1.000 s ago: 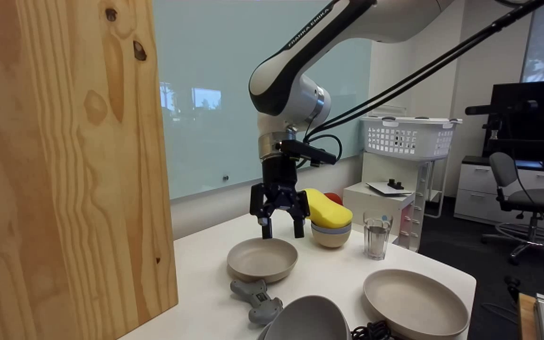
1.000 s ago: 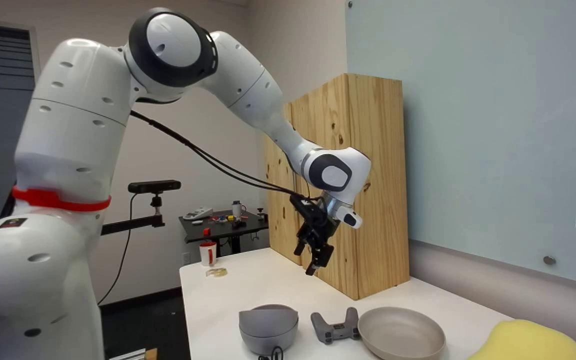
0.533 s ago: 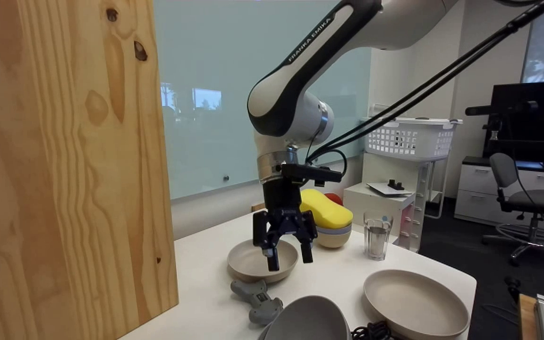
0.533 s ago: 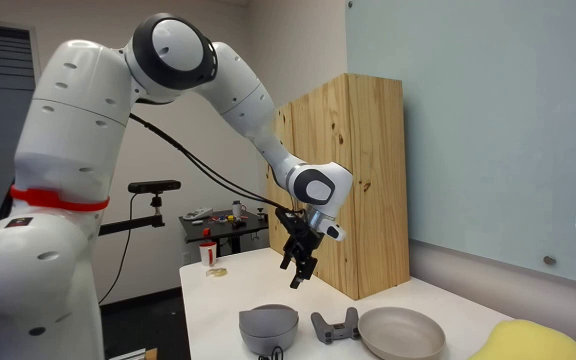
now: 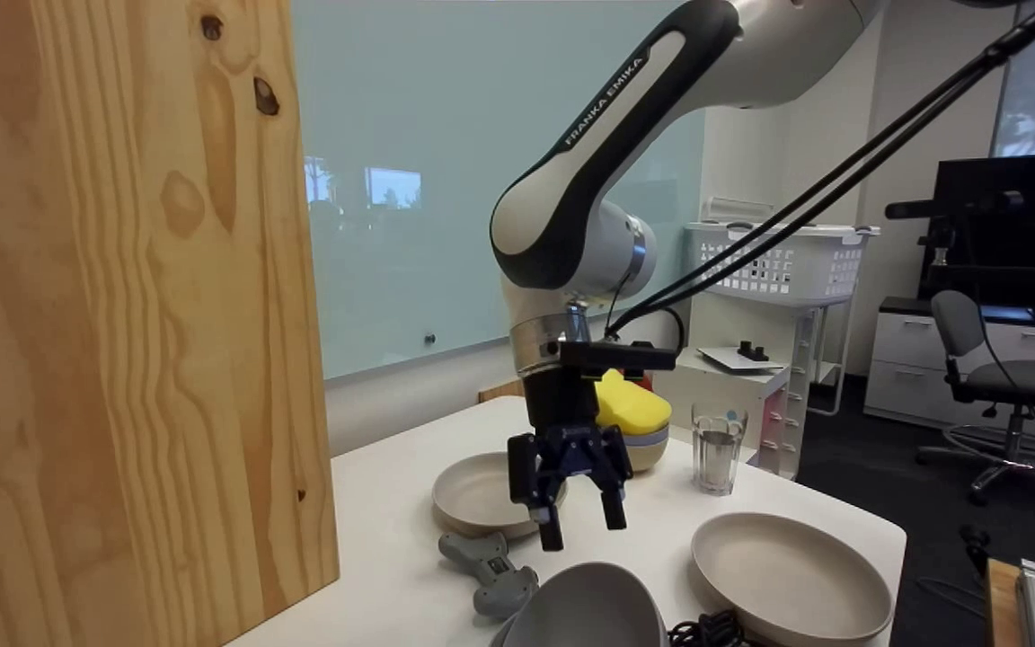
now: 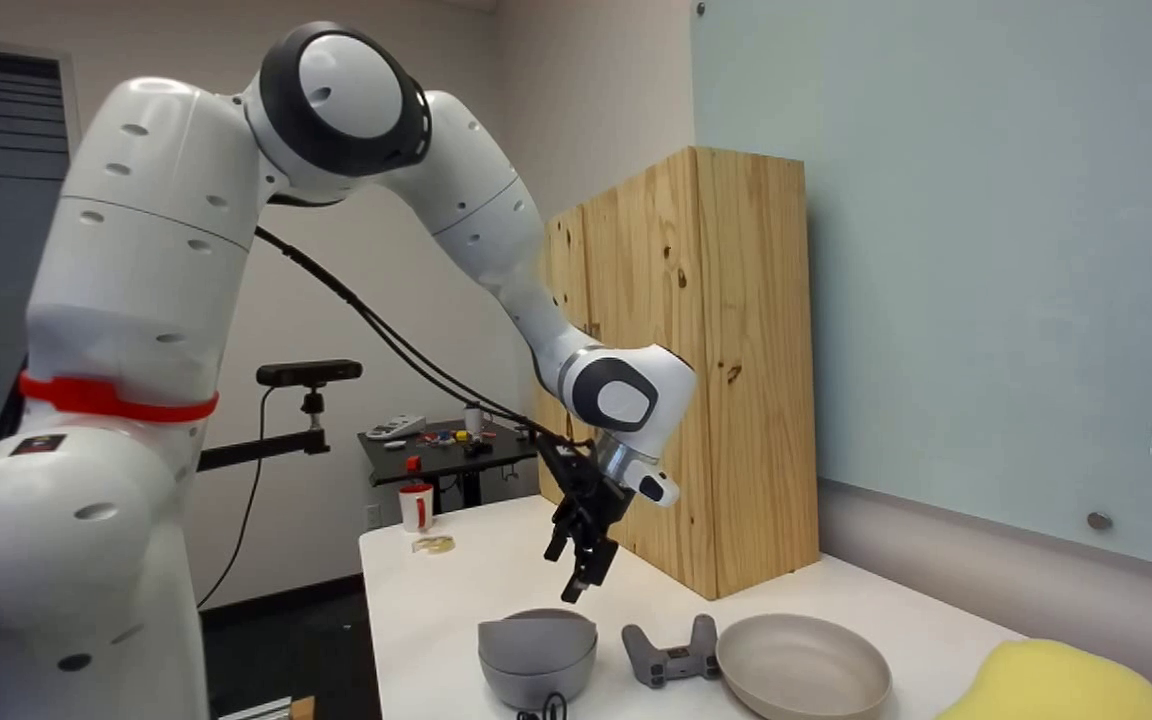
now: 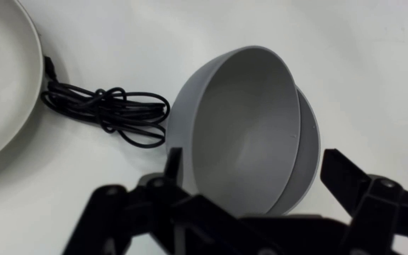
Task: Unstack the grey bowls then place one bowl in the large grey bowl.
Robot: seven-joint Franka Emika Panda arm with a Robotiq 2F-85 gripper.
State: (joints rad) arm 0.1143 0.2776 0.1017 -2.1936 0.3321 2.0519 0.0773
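Observation:
Two dark grey bowls are stacked on the table. The upper bowl (image 5: 594, 607) lies tilted inside the lower bowl (image 6: 534, 688). The wrist view shows the upper bowl (image 7: 243, 134) with a crescent of the lower bowl (image 7: 308, 152) at its right. My gripper (image 5: 584, 532) is open and empty, pointing down in the air above the stack and apart from it in both exterior views. In the wrist view its fingers (image 7: 342, 177) frame the bowls left and right. The large grey bowl (image 6: 804, 665), light greyish-tan and shallow, stands upright beyond the controller, partly behind the gripper in an exterior view (image 5: 473, 494).
A game controller (image 5: 490, 575) lies between the stack and the large grey bowl. A coiled black cable (image 7: 105, 109) touches or nearly touches the stack. A wider beige bowl (image 5: 791, 575) stands past it. A glass (image 5: 717, 454), a yellow object on bowls (image 5: 630, 404) and a wooden cabinet (image 6: 756, 380) stand around.
My gripper has come down and moved from near the large grey bowl toward the stacked dark bowls, staying open. The bowls and controller have not moved.

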